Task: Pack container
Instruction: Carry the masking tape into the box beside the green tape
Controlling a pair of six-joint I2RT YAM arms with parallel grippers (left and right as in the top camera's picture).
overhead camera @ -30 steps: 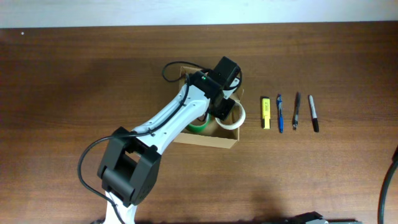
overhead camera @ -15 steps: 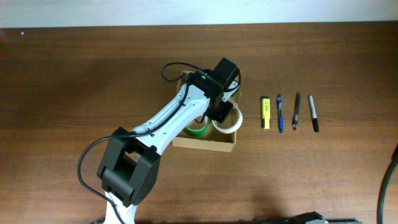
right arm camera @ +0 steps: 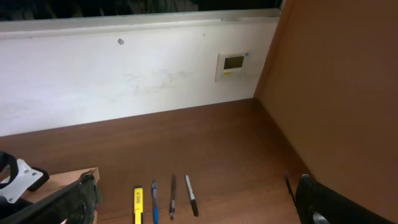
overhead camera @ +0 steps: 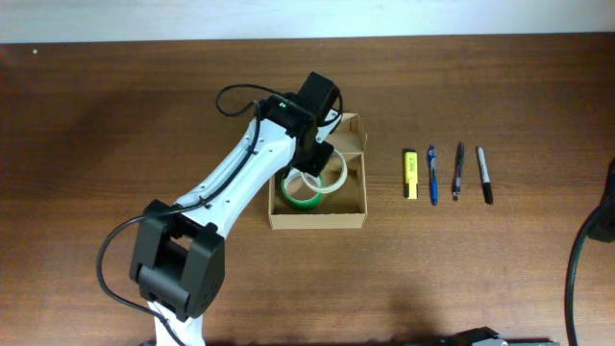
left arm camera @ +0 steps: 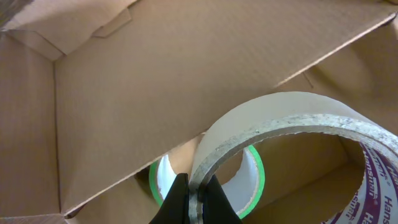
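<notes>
Tan-brown corrugated cardboard forms the container (overhead camera: 318,220), a small rectangular box sitting open near the middle of the dark, wood-grained table (overhead camera: 115,115), just left of a row of four pens. In the left wrist view its fluted walls (left arm camera: 112,93) show fine ribbing, and the open lid extends from the edge of the compartment. The left gripper (left arm camera: 196,198) is over the box with its two dark fingers (left arm camera: 177,200) pinched together on the thin wall of a beige tape roll (left arm camera: 280,112), a wide hoop with a rough, speckled edge and purple lettering on its inner core. This roll is held tilted above the box floor, and from overhead (overhead camera: 330,178) it overlaps a green tape roll (overhead camera: 300,195), which lies flat in the lower left part of the box; its glossy green rim and pale core show through the hoop. Beside the box lie a short yellow highlighter (overhead camera: 410,176), a slim blue pen (overhead camera: 432,176), a dark pen (overhead camera: 458,172) and a black marker (overhead camera: 485,176), parallel and apart. The right gripper (right arm camera: 196,208) hangs well away, facing a white wall (right arm camera: 93,74), its blurred black fingers (right arm camera: 326,202) spread wide with nothing between them.
</notes>
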